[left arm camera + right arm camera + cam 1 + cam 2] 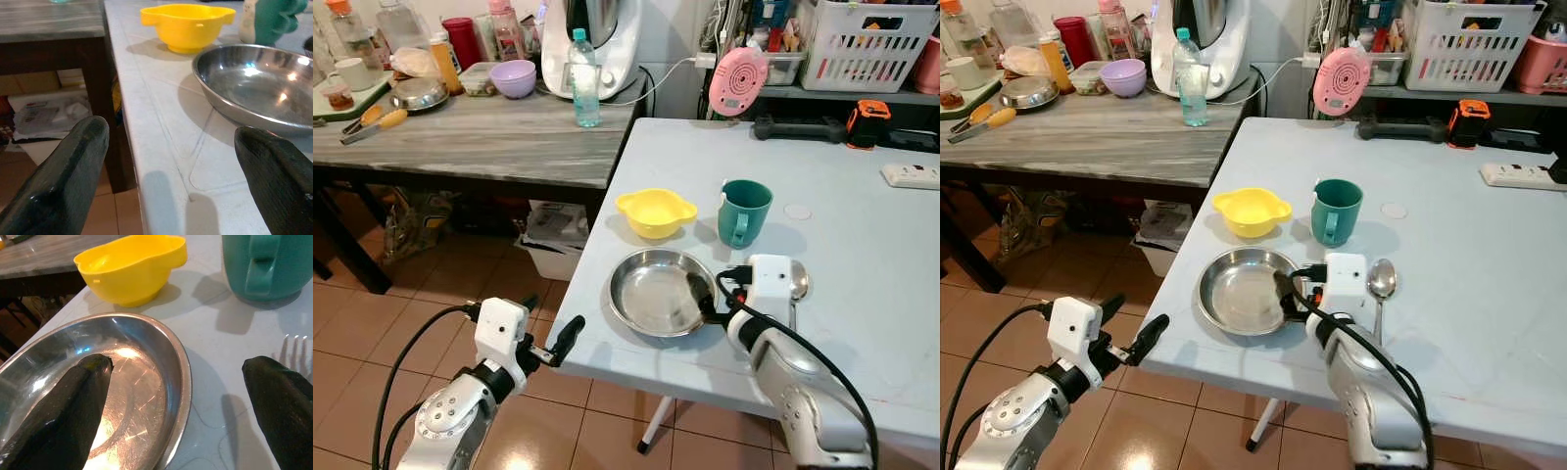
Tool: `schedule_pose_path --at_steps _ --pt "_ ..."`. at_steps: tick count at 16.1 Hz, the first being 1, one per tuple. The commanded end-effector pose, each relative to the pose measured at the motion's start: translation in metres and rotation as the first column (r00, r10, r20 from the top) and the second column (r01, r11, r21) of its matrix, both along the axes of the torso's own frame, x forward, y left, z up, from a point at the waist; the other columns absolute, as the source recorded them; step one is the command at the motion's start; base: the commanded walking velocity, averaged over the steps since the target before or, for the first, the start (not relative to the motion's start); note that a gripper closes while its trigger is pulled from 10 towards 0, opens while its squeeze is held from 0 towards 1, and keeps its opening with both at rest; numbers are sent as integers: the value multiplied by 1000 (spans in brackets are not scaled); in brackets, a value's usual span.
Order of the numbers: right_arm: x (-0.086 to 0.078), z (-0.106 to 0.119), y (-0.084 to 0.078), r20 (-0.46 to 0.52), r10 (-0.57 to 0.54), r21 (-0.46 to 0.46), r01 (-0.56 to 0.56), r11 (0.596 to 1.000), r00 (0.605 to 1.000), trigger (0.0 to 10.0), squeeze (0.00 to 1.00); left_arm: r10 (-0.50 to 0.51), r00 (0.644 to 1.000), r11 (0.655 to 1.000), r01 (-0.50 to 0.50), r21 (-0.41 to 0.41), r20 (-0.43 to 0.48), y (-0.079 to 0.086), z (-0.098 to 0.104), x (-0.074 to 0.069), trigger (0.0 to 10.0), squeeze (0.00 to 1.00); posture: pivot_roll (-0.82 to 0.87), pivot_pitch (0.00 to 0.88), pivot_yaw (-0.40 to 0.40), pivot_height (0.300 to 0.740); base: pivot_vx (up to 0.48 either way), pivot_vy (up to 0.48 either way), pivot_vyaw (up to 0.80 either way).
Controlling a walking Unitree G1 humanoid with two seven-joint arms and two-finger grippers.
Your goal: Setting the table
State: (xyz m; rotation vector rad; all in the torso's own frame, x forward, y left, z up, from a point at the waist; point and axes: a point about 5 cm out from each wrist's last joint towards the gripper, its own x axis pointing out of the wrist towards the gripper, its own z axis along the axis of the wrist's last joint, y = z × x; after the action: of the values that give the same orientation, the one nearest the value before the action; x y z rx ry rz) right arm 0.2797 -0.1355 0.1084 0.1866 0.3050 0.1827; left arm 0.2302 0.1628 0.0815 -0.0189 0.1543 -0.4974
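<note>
Tableware sits grouped near the front left corner of a pale blue-grey table [862,255]: a round steel plate [658,292] nearest the edge, a yellow bowl [656,211] with two small lugs just behind it, and a teal mug [743,211] upright to the bowl's right, its handle turned toward the robot. To the right of the plate lies a metal spoon [1381,282], bowl end pointing away. In the right wrist view, fork tines [293,343] show on the tabletop to the right of the plate.

At the plate's right rim, the right gripper [181,396] has its two black fingers spread wide, one finger [73,401] over the inside of the plate and the other outside the rim above the tabletop; whether either finger touches the metal cannot be told. The left gripper [168,161] hangs at the table's front left corner, also splayed apart and holding nothing, one finger out over the tiled floor [431,294] and the other over the table surface, near the plate.

Behind and to the left stands a grey wood-grain counter [480,137] carrying a water bottle [584,80], a purple bowl [513,77] and a white kitchen appliance [592,39]. At the table's far end are a pink round device [737,80], a white power strip [911,175] and a white basket [862,44].
</note>
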Motion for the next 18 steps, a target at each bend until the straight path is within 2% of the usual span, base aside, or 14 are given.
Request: schedule_pose_path --at_steps 1,4,7,9,10,13,18 --pt "5 1 5 -9 12 6 -12 1000 1000 10000 0 -40 999 999 39 37 21 0 4 -1 10000 0 -31 0 55 740 0 0 0" --pt "11 0 6 -40 18 -1 -18 1000 999 10000 0 -96 995 995 96 37 16 -6 4 -6 10000 0 -30 0 53 740 0 0 0" --pt "16 -5 8 -76 22 -19 -24 1000 997 10000 0 -96 995 994 95 50 17 -6 1 -8 10000 0 -30 0 54 740 0 0 0" --pt "17 -7 13 -102 41 13 -39 999 994 10000 0 -101 995 994 100 54 17 -7 2 -8 10000 0 -29 0 55 740 0 0 0" --pt "18 -8 17 -102 56 8 -55 998 993 0 0 -105 994 993 103 55 19 -9 3 -8 10000 0 -30 0 58 740 0 0 0" --pt "16 -10 21 -121 71 -2 -72 997 990 0 0 -109 994 993 108 55 26 -12 7 -8 10000 0 -30 0 57 740 0 0 0" --pt "14 -17 18 -170 60 -27 -66 997 984 0 0 -106 994 994 104 44 27 -14 9 -7 10000 0 -28 0 52 740 0 0 0"
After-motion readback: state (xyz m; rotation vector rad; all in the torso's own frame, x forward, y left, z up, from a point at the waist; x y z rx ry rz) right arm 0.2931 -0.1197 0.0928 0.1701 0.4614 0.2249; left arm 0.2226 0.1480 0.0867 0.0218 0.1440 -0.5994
